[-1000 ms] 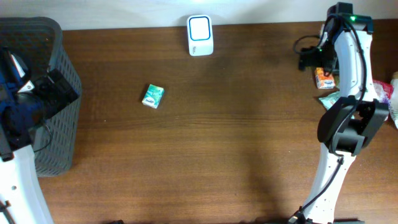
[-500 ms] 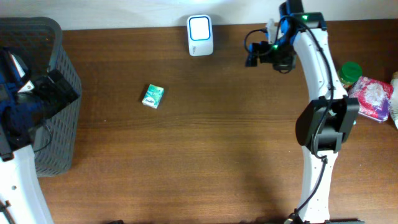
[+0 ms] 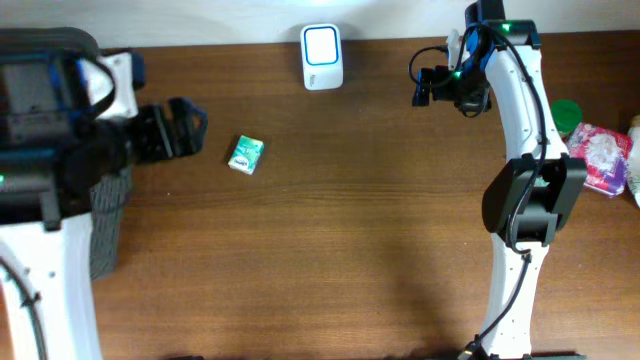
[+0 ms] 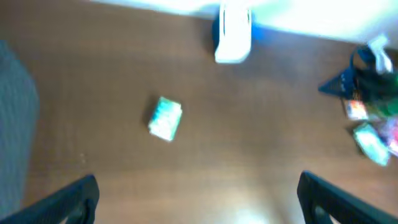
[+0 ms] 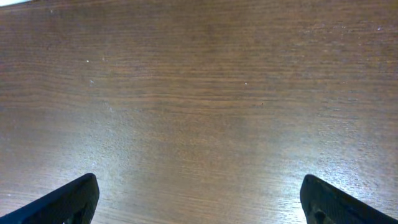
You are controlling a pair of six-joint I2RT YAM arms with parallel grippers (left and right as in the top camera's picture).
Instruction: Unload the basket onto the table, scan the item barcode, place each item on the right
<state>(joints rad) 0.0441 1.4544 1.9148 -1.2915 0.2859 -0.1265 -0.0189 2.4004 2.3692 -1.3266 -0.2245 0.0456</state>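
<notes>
**Right arm** (image 3: 530, 105), at the right end of the bench (image 3: 350, 250): white tubular links joined by a rounded black joint housing (image 3: 530, 200). A green lamp (image 3: 505, 27) is lit on the black cap at the far link's end. Black cables (image 3: 432, 52) loop beside the black right tool (image 3: 424, 88). In the wrist view its fingers (image 5: 65, 199) are matt black with slanted edges.

**Left arm** (image 3: 40, 290), at the bench's left end: white lower link with a thin dark cable alongside, and blocky black housings with a bluish panel above. One white cover (image 3: 118, 82) sits beside them. The left tool (image 3: 190, 128) is black. Its wrist view is blurred, and the fingers (image 4: 68, 199) read dark.

Screws and markings are too small to tell.
</notes>
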